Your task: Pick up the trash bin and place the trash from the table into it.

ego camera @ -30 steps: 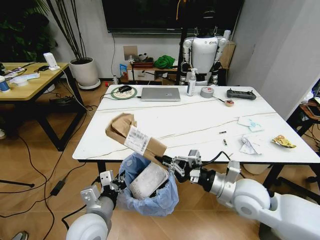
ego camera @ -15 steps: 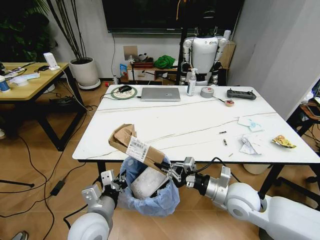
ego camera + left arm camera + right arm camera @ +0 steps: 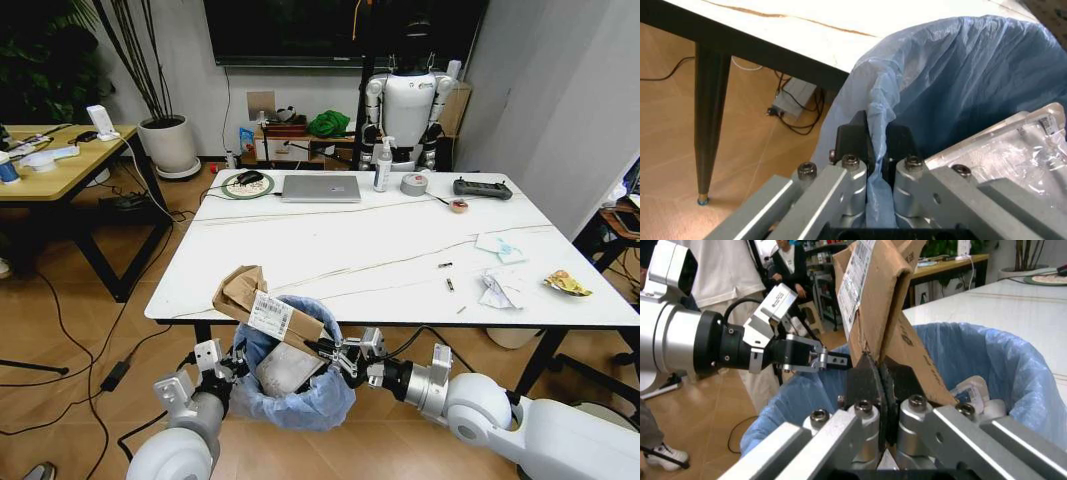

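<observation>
**End effectors hold bin and box at the desk's near edge**

Left end effector (image 3: 222,366) is clenched on the rim of the small round trash bin lined with a crinkly light-blue plastic bag (image 3: 300,400); the left wrist view shows its black fingertips (image 3: 852,136) pinching a fold of the blue liner (image 3: 960,80) between them. The bin is held just below the near left edge of the large white marble-look desk with thin dark veins and a black rim (image 3: 400,240), its mouth overlapping that edge in the head view.

Right end effector (image 3: 335,356) is clamped on the lower end of the torn brown cardboard box with a white printed label (image 3: 262,305). The right wrist view shows its black pads (image 3: 863,382) pressed against the cardboard (image 3: 880,300). The box is tilted, its lower end inside the bin's mouth and its upper end sticking out toward the left over the bin's rim. A pale, clear-wrapped item (image 3: 282,372) already lies inside the bin.

On the near right part of the desk lie crumpled white papers (image 3: 494,291), a pale blue-white sheet (image 3: 500,246) farther back, and a small yellow-red wrapper (image 3: 567,284) near the right edge. A grey laptop (image 3: 320,188), a white pump bottle (image 3: 383,166) and a grey tape roll (image 3: 414,184) stand along the far side.
</observation>
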Robot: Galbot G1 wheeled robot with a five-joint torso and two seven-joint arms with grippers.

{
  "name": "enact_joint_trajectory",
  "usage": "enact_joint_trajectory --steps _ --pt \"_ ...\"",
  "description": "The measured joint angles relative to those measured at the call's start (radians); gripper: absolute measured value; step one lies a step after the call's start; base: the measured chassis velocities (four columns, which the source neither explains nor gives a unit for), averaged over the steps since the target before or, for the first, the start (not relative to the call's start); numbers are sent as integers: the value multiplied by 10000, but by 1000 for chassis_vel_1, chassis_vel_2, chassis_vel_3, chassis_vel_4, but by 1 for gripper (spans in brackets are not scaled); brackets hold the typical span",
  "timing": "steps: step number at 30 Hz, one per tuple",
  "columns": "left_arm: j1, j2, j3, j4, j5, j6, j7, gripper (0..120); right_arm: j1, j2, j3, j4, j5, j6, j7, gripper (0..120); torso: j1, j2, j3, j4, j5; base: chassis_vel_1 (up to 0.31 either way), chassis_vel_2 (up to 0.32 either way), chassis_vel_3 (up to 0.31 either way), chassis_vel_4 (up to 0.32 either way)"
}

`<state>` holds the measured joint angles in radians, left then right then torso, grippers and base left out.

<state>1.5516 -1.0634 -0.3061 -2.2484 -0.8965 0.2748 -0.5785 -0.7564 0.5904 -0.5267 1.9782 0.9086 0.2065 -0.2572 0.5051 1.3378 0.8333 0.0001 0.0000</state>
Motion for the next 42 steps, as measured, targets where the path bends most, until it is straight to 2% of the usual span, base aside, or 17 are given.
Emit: enact_joint_trajectory --steps 20,21,23,29,31,32,35,38,42 --pt "154 25 -167 -144 29 -5 -9 0 -37 124 -82 -120 -240 129 -157 2 0 0 0 0 0 0 0 0 0" --pt "180 29 -192 -168 29 -6 -10 0 -59 131 -104 -129 -288 142 -168 8 0 0 0 0 0 0 0 0 0" --pt "200 32 -208 -183 29 -7 -10 0 -65 139 -124 -131 -316 146 -174 11 0 0 0 0 0 0 0 0 0" --pt "304 64 -340 -274 29 -13 -10 0 -69 210 -215 -179 -442 184 -191 36 0 0 0 1 0 0 0 0 0" --pt "312 67 -351 -279 29 -14 -10 0 -68 210 -215 -180 -447 187 -191 38 0 0 0 1 0 0 0 0 0" --pt "340 78 -386 -289 29 -16 -9 0 -68 198 -215 -182 -479 222 -193 46 0 0 0 1 1 0 0 0 0" --pt "371 81 -416 -289 43 -20 -5 0 -94 99 -166 -168 -522 265 -205 59 0 0 0 1 0 0 0 0 0" --pt "378 61 -418 -289 61 -21 -3 0 -102 55 -141 -139 -526 285 -211 66 -2 0 0 0 0 0 0 0 0" --pt "346 30 -390 -237 83 -25 3 0 -85 36 -88 -39 -506 294 -209 84 -2 0 -1 0 1 0 0 0 0"
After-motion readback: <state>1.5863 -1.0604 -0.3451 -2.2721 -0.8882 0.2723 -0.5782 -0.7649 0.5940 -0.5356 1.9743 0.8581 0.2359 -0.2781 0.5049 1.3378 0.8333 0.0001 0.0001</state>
